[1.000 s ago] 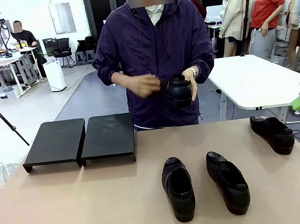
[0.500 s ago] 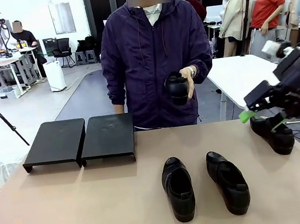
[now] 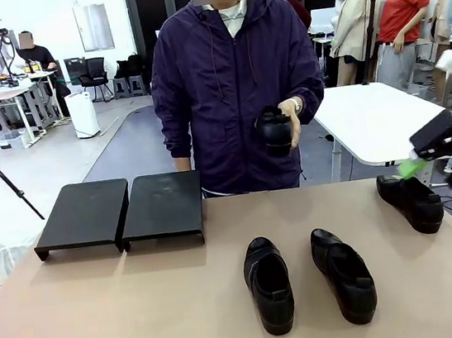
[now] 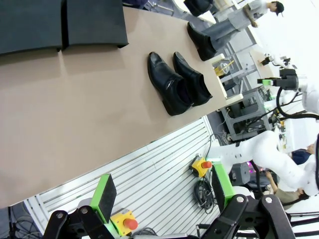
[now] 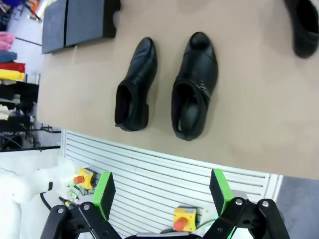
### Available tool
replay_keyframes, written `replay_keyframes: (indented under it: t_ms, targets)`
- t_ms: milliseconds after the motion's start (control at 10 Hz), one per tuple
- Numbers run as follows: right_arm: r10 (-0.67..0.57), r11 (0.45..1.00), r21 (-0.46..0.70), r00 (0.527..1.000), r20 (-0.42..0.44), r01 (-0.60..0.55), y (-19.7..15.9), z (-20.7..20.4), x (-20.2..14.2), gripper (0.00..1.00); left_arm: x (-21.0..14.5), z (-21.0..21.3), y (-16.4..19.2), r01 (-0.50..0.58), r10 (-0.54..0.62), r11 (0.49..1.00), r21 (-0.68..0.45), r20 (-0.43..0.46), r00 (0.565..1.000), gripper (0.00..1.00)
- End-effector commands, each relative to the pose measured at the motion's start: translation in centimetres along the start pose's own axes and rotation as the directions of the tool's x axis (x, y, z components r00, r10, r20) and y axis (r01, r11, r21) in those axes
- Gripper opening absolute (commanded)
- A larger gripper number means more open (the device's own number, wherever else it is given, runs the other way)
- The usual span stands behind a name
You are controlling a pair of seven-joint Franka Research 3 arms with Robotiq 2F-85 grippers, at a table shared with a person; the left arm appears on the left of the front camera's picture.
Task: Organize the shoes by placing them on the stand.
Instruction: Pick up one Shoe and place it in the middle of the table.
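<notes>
On tan table (image 3: 120, 316): glossy round-toed black shoes (image 3: 268, 284).

The black left claw (image 4: 162, 191) has green pads (image 4: 103, 196); the person (image 3: 239, 109) wears a purple zipped jacket (image 3: 197, 73).

We are logging the stand (image 3: 134, 199) at the bench's (image 3: 104, 318) far left: left platform (image 3: 82, 213) and right platform (image 3: 161, 204) are sitting side by side, edges touching. Two shoes are lying side by side, close but apart, on the bench's middle, before and to the right of the platforms: left shoe (image 3: 268, 284), right shoe (image 3: 344, 274). A third shoe (image 3: 412, 201) is lying at the far right edge, well apart from that pair. A person (image 3: 224, 94) is standing behind the bench, one hand (image 3: 291, 119) holding a fourth shoe (image 3: 273, 131) above the far edge, behind the pair.
</notes>
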State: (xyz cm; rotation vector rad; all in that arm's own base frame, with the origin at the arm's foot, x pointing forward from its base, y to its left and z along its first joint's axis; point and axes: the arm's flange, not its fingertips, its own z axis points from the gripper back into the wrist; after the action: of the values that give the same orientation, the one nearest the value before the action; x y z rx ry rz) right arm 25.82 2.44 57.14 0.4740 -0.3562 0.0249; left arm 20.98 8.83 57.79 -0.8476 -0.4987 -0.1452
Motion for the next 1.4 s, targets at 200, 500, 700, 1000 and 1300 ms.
replay_keyframes:
  t_ms: [200, 500, 700, 1000, 1300]
  targets:
    - [-0.016, 1.0, -0.011, 0.999, 0.049, 0.017, -1.0, 0.6, -1.2, 1.0, -0.1, -0.1, 0.0, 0.017, -0.017, 1.0, -0.021, 0.006, 1.0, 1.0]
    - [-0.003, 0.995, -0.104, 1.0, -0.012, 0.001, -2.8, 10.8, -3.7, 1.0, -0.1, -0.1, 0.0, 0.017, -0.017, 1.0, -0.021, 0.006, 1.0, 1.0]
    - [-0.056, 0.99, -0.13, 0.998, -0.023, 0.053, -3.2, 18.1, -6.9, 1.0, -0.1, -0.1, 0.0, 0.017, -0.017, 1.0, -0.021, 0.006, 1.0, 1.0]
    - [-0.112, 0.993, -0.042, 0.991, -0.068, 0.11, -6.0, 21.3, -9.3, 1.0, -0.1, -0.1, 0.0, 0.017, -0.017, 1.0, -0.021, 0.006, 1.0, 1.0]
    - [-0.087, 0.996, -0.031, 0.994, -0.068, 0.085, -6.0, 19.2, -8.2, 1.0, -0.1, -0.1, 0.0, 0.017, -0.017, 1.0, -0.021, 0.006, 1.0, 1.0]
